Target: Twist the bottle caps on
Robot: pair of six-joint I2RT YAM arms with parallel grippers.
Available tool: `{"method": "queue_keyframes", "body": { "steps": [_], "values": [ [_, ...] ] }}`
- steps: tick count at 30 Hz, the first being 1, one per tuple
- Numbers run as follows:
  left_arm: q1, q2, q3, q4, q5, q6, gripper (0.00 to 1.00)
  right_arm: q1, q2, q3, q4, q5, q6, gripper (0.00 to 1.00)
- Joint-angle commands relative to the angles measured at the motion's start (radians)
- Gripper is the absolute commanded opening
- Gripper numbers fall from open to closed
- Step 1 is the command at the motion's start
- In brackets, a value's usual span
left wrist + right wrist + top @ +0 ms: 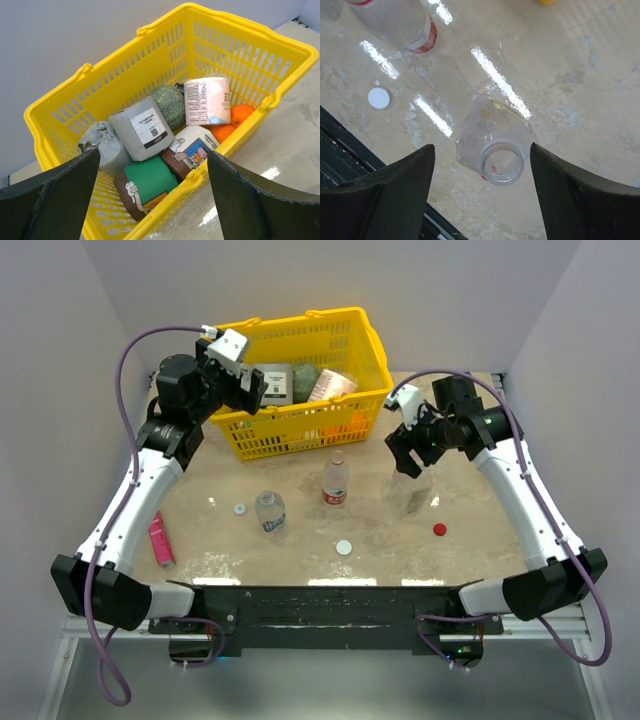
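- From the top, three bottles stand across the middle of the worktop point(400, 545): a short bottle point(270, 512) toward the left edge, a red-label bottle point(336, 483) in the middle, and a big bottle point(410, 490) toward the right edge.
- The caps lie loose. One white cap point(240, 508) is left of the short bottle, another white cap point(344, 547) is nearer the near edge, and a red cap point(439, 530) is right of the big bottle.
- The right gripper point(405, 455) hangs over the big bottle. The left gripper point(248, 392) is by the yellow basket point(300, 325) at the far edge.
- The left wrist view shows the left gripper open and empty. Only the basket shows there, with no bottle or cap.
- The right wrist view shows what the top view cannot. The right gripper is open, with a finger on each side of the big bottle's open mouth, not touching it.
- I think the job now is to grab that bottle. Go straight down and squeeze softly, because thin plastic can squash or tip.
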Motion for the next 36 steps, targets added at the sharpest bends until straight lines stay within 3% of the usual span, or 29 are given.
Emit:
{"method": "queue_keyframes", "body": {
  "steps": [1, 7, 15, 18, 19, 23, 28, 36],
  "values": [
    [-0.002, -0.001, 0.027, 0.003, 0.055, -0.024, 0.93, -0.007, 0.01, -0.008, 0.003, 0.079, 0.024, 0.77],
    [-0.005, -0.019, 0.005, 0.002, 0.054, -0.027, 0.94, -0.01, 0.034, -0.031, -0.018, 0.094, 0.012, 0.62],
    [-0.016, -0.015, 0.001, 0.003, 0.06, -0.027, 0.94, -0.027, 0.023, -0.068, -0.017, 0.122, 0.024, 0.58],
    [-0.018, -0.009, -0.001, 0.003, 0.09, -0.022, 0.94, -0.032, 0.02, -0.073, -0.03, 0.117, 0.019, 0.38],
    [-0.018, -0.004, -0.001, -0.002, 0.124, -0.016, 0.94, -0.035, 0.017, -0.071, -0.035, 0.116, 0.016, 0.24],
    [-0.025, 0.002, -0.001, -0.015, 0.271, -0.007, 1.0, -0.035, 0.006, 0.008, -0.099, 0.064, -0.024, 0.01],
    [-0.096, -0.004, -0.01, -0.023, 0.565, 0.077, 1.0, -0.036, -0.034, 0.293, -0.227, -0.145, -0.203, 0.0],
    [-0.347, 0.112, 0.063, 0.014, 0.626, 0.241, 1.0, -0.035, -0.109, 0.479, -0.328, -0.24, -0.623, 0.0]
  ]
}}
